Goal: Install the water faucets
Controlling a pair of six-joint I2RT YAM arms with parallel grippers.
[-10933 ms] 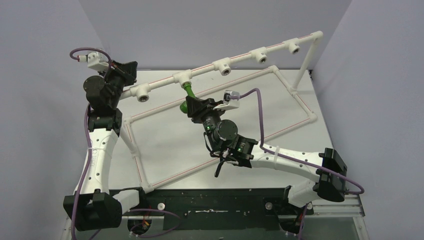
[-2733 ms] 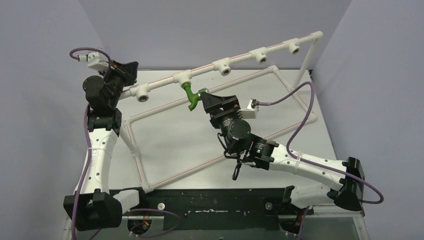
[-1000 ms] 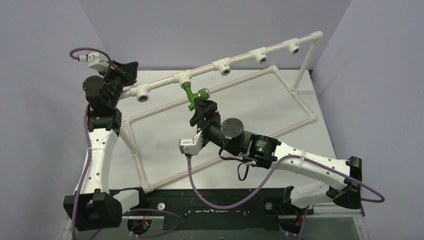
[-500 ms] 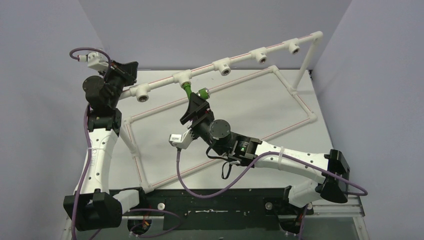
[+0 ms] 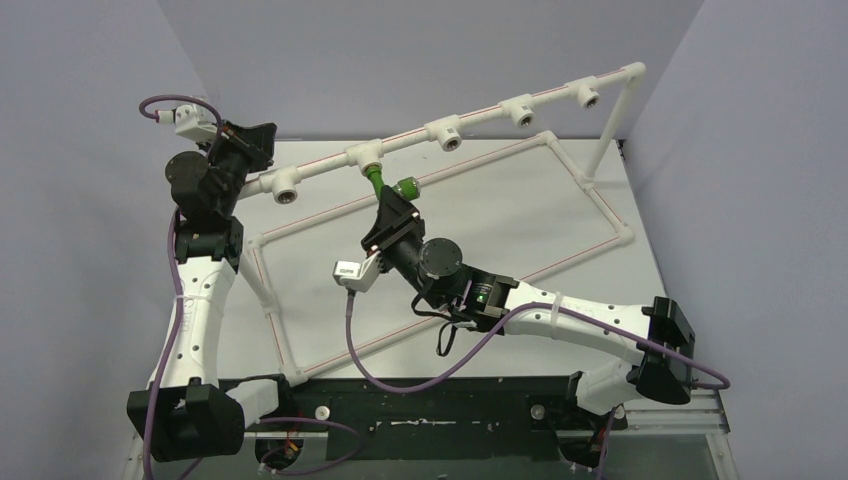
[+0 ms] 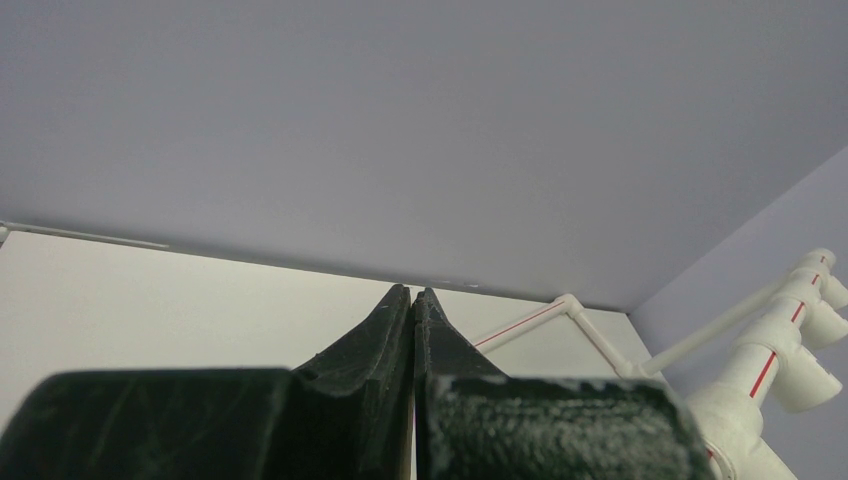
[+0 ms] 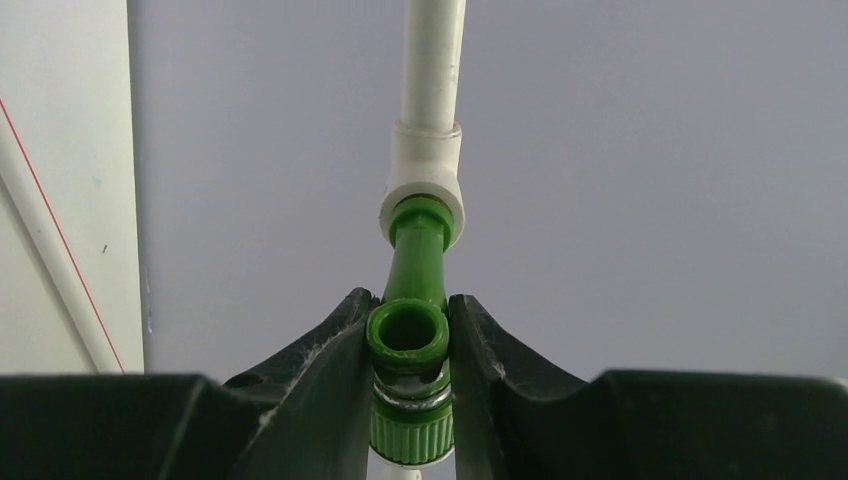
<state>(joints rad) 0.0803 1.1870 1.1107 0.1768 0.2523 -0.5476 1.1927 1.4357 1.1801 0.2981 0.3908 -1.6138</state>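
A bright-green water faucet (image 5: 385, 186) sits with its threaded end in the second white tee fitting (image 5: 364, 156) of the raised pipe rail (image 5: 480, 120). My right gripper (image 5: 391, 206) is shut on the faucet's body. In the right wrist view my right gripper (image 7: 408, 345) clamps the green faucet (image 7: 408, 335) on both sides below the white tee (image 7: 423, 185). My left gripper (image 5: 262, 137) is at the rail's left end, shut and empty; in the left wrist view my left gripper (image 6: 413, 296) has its jaws pressed together.
A white pipe frame (image 5: 450, 215) with red lines lies flat on the table. Other tee fittings, among them the one at far left (image 5: 285, 187) and two further right (image 5: 447, 133), have open sockets. A post (image 5: 612, 120) carries the rail at the right. Grey walls close the back and sides.
My right wrist has rolled round before shutting on the faucet again, its camera swinging from the right to lower left. The faucet's spout has turned. The left arm has not moved.
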